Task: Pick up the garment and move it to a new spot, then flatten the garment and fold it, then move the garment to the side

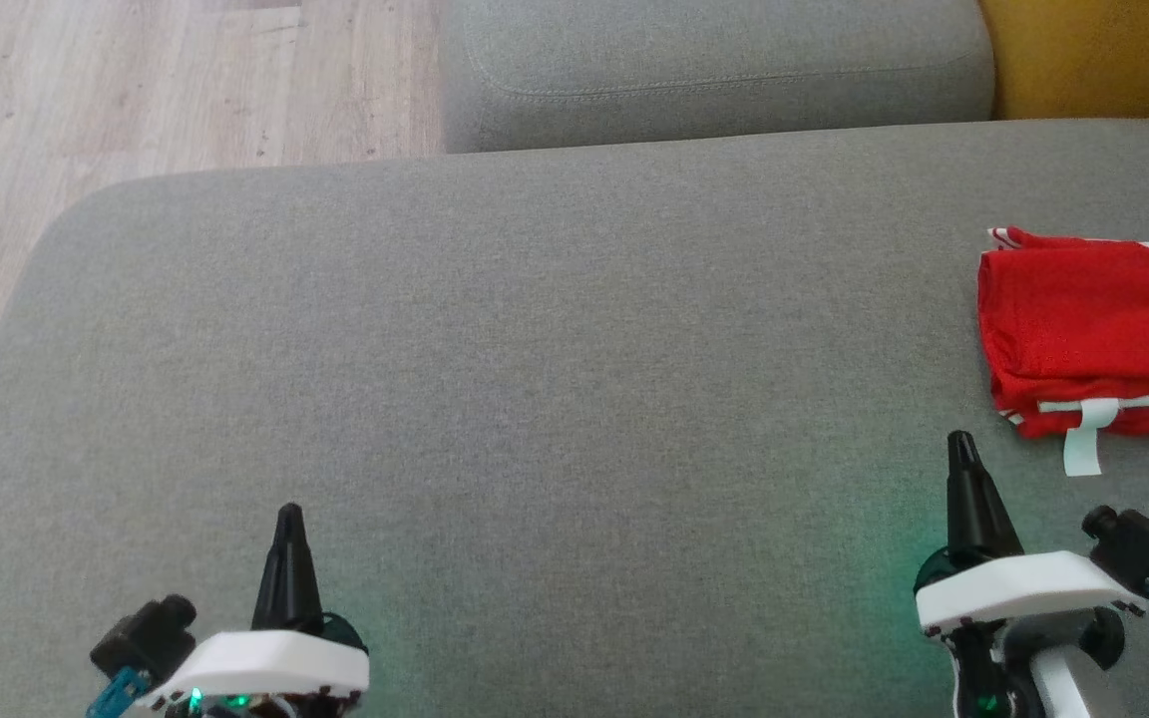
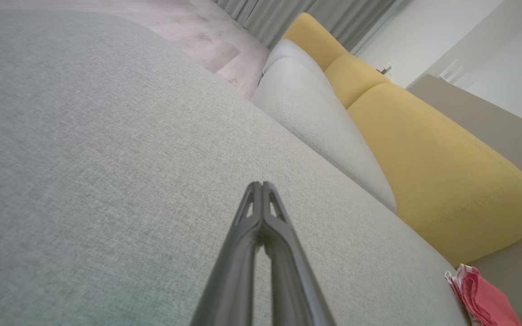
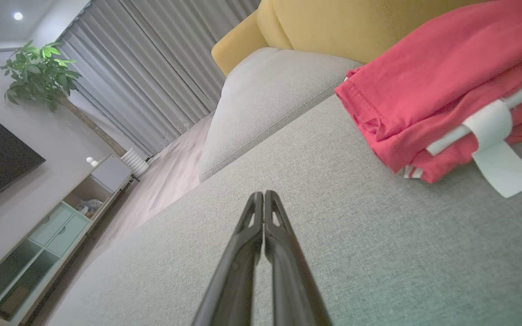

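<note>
We see the garment point(image 1: 1093, 329), red with white trim, lying as a folded stack on the grey sofa seat point(image 1: 535, 349). It sits far out at the right side of the head view, where the frame's edge cuts it off. A white strip point(image 1: 1083, 439) sticks out of its near edge toward us.

Our right tool point(image 1: 960, 444) is closed on nothing, its two fingers pressed together over bare fabric. The garment lies ahead of it and to its right, near but apart. Our left tool point(image 1: 289, 514) is likewise closed and empty, well apart from the garment across the wide seat.

The stack's long axis appears to run left to right across our front, though its far end is out of frame, so we cannot be sure.

We judge the fold done and the garment already set to the side. Should any further nudge be needed, the right arm is plainly the nearer one, and it would reach forward and rightward to the stack's near left corner.
</note>
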